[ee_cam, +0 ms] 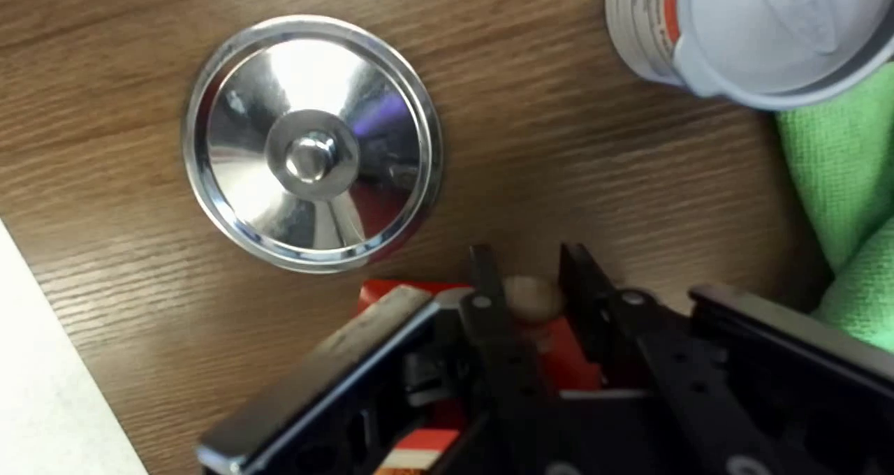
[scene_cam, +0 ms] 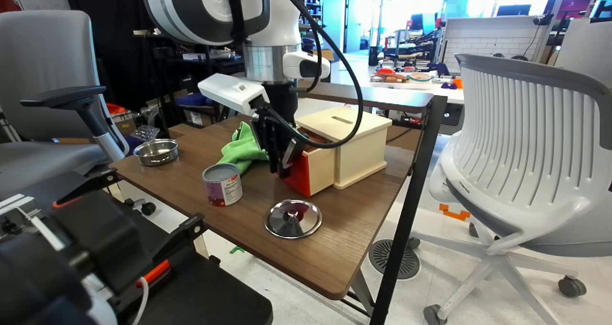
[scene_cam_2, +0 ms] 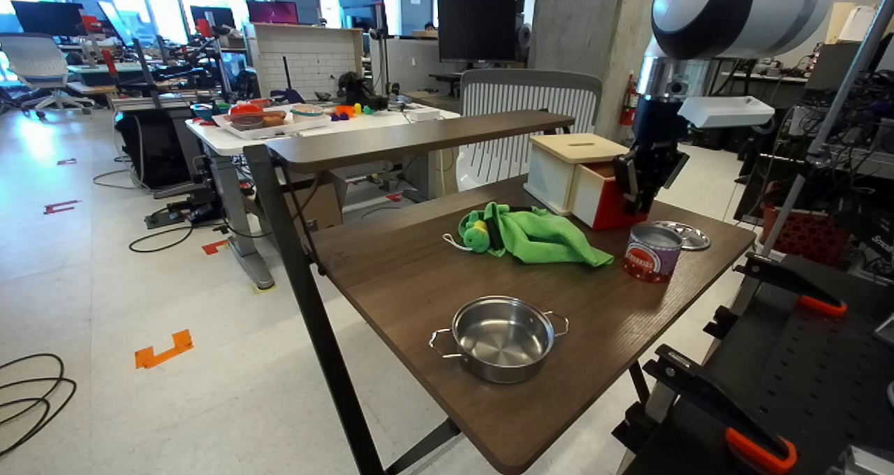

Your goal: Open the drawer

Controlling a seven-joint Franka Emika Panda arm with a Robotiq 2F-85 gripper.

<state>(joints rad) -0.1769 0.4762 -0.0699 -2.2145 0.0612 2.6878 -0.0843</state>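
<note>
Small red-fronted tan wooden drawer point(scene_cam: 315, 172): out part-way from its light tan wooden box with a slotted top point(scene_cam: 361, 148), both on the brown wood-grain surface point(scene_cam: 334, 248). I took the opening to be well along; how much slide remained I could not judge.

Black fingers point(ee_cam: 487, 286) hung pointing down at the drawer's front, on the side away from the box. From the wrist view they appeared to be pinching the small round pale knob point(ee_cam: 532, 299), one to each flank, the knob filling the gap.

What any next pull turned on: the box lay directly behind the drawer's front, and the line of slide ran from the box outward, past the fingers, toward the stretch between the shiny round metal lid point(scene_cam: 293, 219) and the round can with a purple, red and white label point(scene_cam: 223, 186). A straight draw along that line seemed called for, no twist. White robot arm point(scene_cam_2: 740, 14), the only one, bent over it. Lid sat just beside one front corner; a longer pull, I thought, might nudge it.
</note>
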